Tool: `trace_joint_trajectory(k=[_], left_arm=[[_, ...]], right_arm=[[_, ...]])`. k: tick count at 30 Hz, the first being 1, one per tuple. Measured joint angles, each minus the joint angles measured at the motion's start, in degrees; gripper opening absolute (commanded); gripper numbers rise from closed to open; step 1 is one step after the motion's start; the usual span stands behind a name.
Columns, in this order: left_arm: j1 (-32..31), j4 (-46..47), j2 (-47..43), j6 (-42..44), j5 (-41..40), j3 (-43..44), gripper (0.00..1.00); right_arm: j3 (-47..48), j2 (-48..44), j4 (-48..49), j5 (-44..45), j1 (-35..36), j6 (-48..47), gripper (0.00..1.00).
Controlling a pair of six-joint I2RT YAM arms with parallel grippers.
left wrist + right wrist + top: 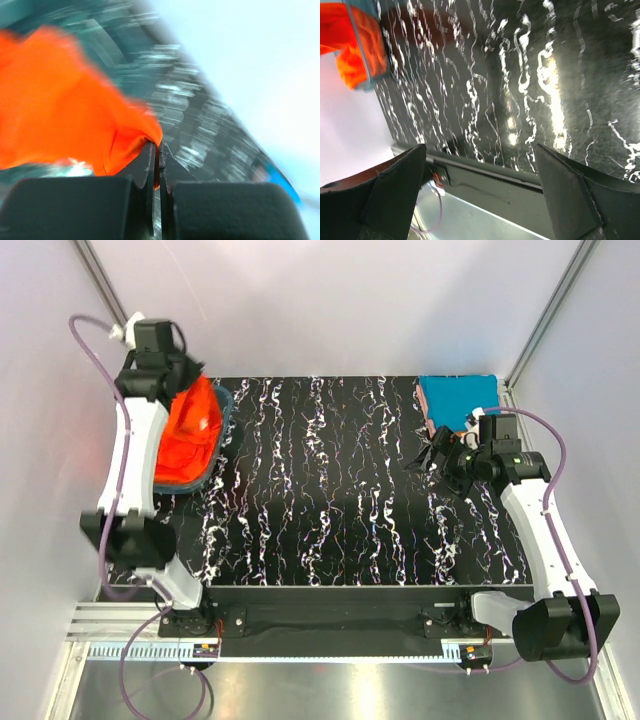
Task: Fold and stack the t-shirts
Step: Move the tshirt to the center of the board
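Note:
A bright orange-red t-shirt [192,425] is bunched in the teal tub [226,405] at the table's far left. My left gripper [192,375] is raised high above the tub, and in the left wrist view it [159,148] is shut on a fold of the orange-red t-shirt [60,110]. A teal blue t-shirt [457,398], folded square, lies at the far right corner with a pinkish-orange edge [441,430] showing under it. My right gripper [428,455] hovers just in front of that pile, open and empty [480,170].
The black marbled table [330,490] stretches between the tub and the folded pile. In the right wrist view the tub [368,60] with the orange cloth [347,45] sits far off, and the table's near edge rail [490,175] shows. White walls close the sides.

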Motion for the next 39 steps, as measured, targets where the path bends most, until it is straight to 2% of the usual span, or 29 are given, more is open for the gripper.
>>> trace_joint_trajectory(k=[6,9,15,20,21,22,23,26,28,29,30,31,33,35,39], left_arm=[[-21.3,7.1,-17.7,7.8,5.1,3.1,0.00],[-27.7,7.5,-23.7,8.2,6.4,4.5,0.00],[-33.5,9.5,-30.0,5.6,9.4,3.2,0.00],[-36.6,10.3,-27.0,2.5,13.9,-5.0,0.00],[-37.1,10.3,-25.2,2.2,15.0,-6.3,0.07],[-37.6,10.3,-22.5,2.1,16.5,-7.3,0.23],[-38.1,10.4,-18.1,1.8,18.4,-8.0,0.64],[-39.1,8.9,-5.6,2.8,21.4,-6.2,0.69],[-39.8,3.2,4.4,5.2,21.6,0.2,0.72],[-40.1,1.1,7.9,6.1,21.5,3.2,0.74],[-40.3,-1.8,11.8,7.4,21.3,7.0,0.82],[-40.5,-3.3,13.3,8.5,21.1,8.3,0.82],[-40.7,-6.4,12.7,10.4,20.4,8.0,0.83],[-40.8,-6.6,7.5,11.8,19.6,2.9,0.83],[-40.1,-4.4,-11.1,12.5,17.7,-17.3,0.81]], right_arm=[[-0.2,-0.1,0.1,-0.6,4.5,-0.4,0.96],[-2.0,-1.0,1.3,-2.3,5.1,0.2,0.98],[-5.9,-4.2,2.1,-6.1,5.3,2.0,0.98],[-6.0,-8.0,1.2,-6.5,5.4,2.1,0.98],[-5.9,-8.8,0.6,-6.4,5.4,2.0,0.98],[-5.9,-9.5,-0.1,-6.3,5.4,2.0,0.96],[-5.9,-10.2,-0.8,-6.2,5.4,1.8,0.95],[-6.0,-11.8,-3.0,-5.7,5.4,1.1,0.88],[-6.4,-12.9,-4.1,-5.0,5.4,0.4,0.81],[-7.2,-13.7,-4.2,-4.9,5.4,0.0,0.76],[-8.2,-14.3,-4.5,-4.9,5.4,-0.3,0.72],[-9.4,-15.0,-4.6,-5.1,5.4,-0.7,0.68],[-12.9,-16.2,-4.8,-5.6,5.5,-0.9,0.64],[-16.6,-17.1,-4.0,-6.7,5.7,-0.8,0.63],[-24.6,-14.7,-0.4,-9.5,7.7,0.6,0.73]])
